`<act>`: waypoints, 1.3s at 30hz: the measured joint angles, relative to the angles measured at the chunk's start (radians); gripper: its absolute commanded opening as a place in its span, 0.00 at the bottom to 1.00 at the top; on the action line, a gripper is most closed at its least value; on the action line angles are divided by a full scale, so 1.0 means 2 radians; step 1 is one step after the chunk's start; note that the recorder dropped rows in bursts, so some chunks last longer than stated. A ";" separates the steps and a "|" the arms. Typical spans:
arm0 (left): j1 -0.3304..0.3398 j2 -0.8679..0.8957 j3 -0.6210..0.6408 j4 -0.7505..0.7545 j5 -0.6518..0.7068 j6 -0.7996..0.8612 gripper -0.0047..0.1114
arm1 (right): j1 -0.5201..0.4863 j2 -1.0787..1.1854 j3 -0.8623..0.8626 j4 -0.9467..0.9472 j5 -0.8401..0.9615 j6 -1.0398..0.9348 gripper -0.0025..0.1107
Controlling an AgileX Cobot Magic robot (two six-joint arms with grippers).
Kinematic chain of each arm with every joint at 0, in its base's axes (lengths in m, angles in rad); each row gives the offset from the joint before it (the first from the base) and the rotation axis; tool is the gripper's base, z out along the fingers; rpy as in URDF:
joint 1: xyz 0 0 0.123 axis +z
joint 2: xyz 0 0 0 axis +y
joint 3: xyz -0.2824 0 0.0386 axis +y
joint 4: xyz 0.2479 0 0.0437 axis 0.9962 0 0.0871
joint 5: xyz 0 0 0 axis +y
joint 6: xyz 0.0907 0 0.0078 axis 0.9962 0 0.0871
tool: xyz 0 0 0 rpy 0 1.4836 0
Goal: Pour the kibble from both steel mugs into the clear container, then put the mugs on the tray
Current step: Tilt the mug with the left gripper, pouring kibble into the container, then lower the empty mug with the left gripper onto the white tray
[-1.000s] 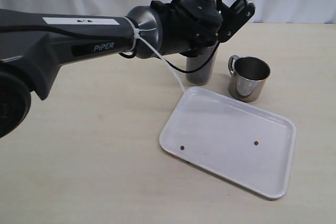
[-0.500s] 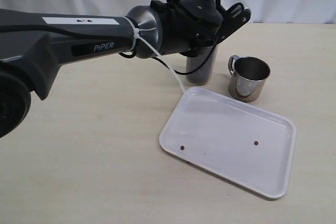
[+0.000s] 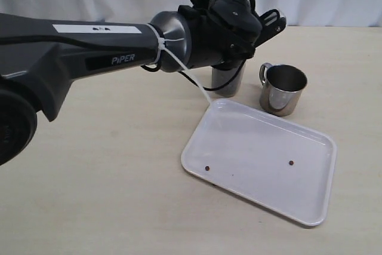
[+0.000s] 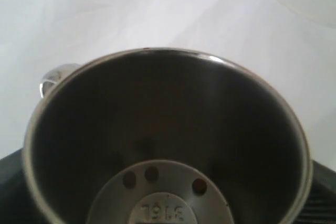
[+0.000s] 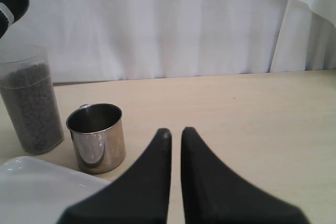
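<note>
The tray was plain white, with two dark-brown pellets of kibble on it. The clear container looked dark brown from the kibble inside. The standing steel mug was shiny silver; the other steel mug showed a dull grey inside. The table was light beige, the curtain white, the left arm dark grey with a white label, the right gripper black.

Entry 1: brand word "PiPER" in pale letters on the dark casing of my left arm, exterior view.

Entry 2: white sticker along the top of that same arm. It carries small dark marks, too small to read.

Entry 3: stamped mark on the inner base of the steel mug, left wrist view. It is upside down and blurred, and appears to read "316L".
</note>
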State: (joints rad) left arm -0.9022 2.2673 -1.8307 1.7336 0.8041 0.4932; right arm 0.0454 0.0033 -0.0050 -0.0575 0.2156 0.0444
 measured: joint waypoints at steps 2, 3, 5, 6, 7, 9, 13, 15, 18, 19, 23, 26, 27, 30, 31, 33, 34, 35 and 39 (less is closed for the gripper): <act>-0.004 0.000 0.000 0.000 0.004 0.001 0.04 | 0.000 0.000 0.000 0.000 0.000 0.000 0.07; -0.006 0.000 0.000 0.000 0.006 0.001 0.04 | 0.000 0.000 0.000 0.000 0.000 0.000 0.07; -0.011 0.000 0.000 0.000 0.015 0.002 0.04 | 0.000 0.000 0.000 0.000 0.000 0.000 0.07; -0.014 0.000 0.000 0.000 0.021 0.002 0.04 | 0.000 0.000 0.000 0.000 0.000 0.000 0.07; -0.015 0.000 0.000 0.000 0.027 0.002 0.04 | 0.000 0.000 0.000 0.000 0.000 0.000 0.07; -0.019 0.003 0.000 0.000 0.039 0.003 0.04 | 0.000 0.000 0.000 0.000 0.000 0.000 0.07; -0.021 0.015 0.000 0.000 0.055 0.003 0.04 | 0.000 0.000 0.000 0.000 0.000 0.000 0.07; -0.021 0.022 0.000 0.000 0.062 0.003 0.04 | 0.000 0.000 0.000 0.000 0.000 0.000 0.07; -0.021 0.027 0.000 0.000 0.064 0.003 0.04 | 0.000 0.000 0.000 0.000 0.000 0.000 0.07; -0.021 0.027 0.000 0.000 0.064 0.003 0.04 | 0.000 0.000 0.000 0.000 0.000 0.000 0.07; -0.021 0.027 0.000 0.000 0.065 0.003 0.04 | 0.000 0.000 0.000 0.000 0.000 0.000 0.07; -0.022 0.028 0.000 0.000 0.072 -0.008 0.04 | 0.000 0.000 0.000 0.000 0.000 0.000 0.07; -0.023 0.028 0.000 0.000 0.079 -0.016 0.04 | 0.000 0.000 0.000 0.000 0.000 0.000 0.07; -0.024 0.027 0.000 0.000 0.103 -0.045 0.04 | 0.000 0.000 0.000 0.000 0.000 0.000 0.07; -0.024 0.026 0.000 0.000 0.105 -0.053 0.04 | 0.000 0.000 0.000 0.000 0.000 0.000 0.07; -0.025 0.017 0.000 -0.007 0.107 -0.066 0.04 | 0.000 0.000 0.000 0.000 0.000 0.000 0.07; -0.025 0.012 0.000 -0.016 0.104 -0.070 0.04 | 0.000 0.000 0.000 0.000 0.000 0.000 0.07; -0.025 0.003 0.000 -0.032 0.099 -0.074 0.04 | 0.000 0.000 0.000 0.000 0.000 0.000 0.07; -0.022 -0.039 0.000 -0.127 0.065 -0.080 0.04 | 0.000 0.000 0.000 0.000 0.000 0.000 0.07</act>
State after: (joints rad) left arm -0.9467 2.1898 -1.8307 1.4789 0.9333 0.3335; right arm 0.0454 0.0033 -0.0050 -0.0575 0.2156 0.0444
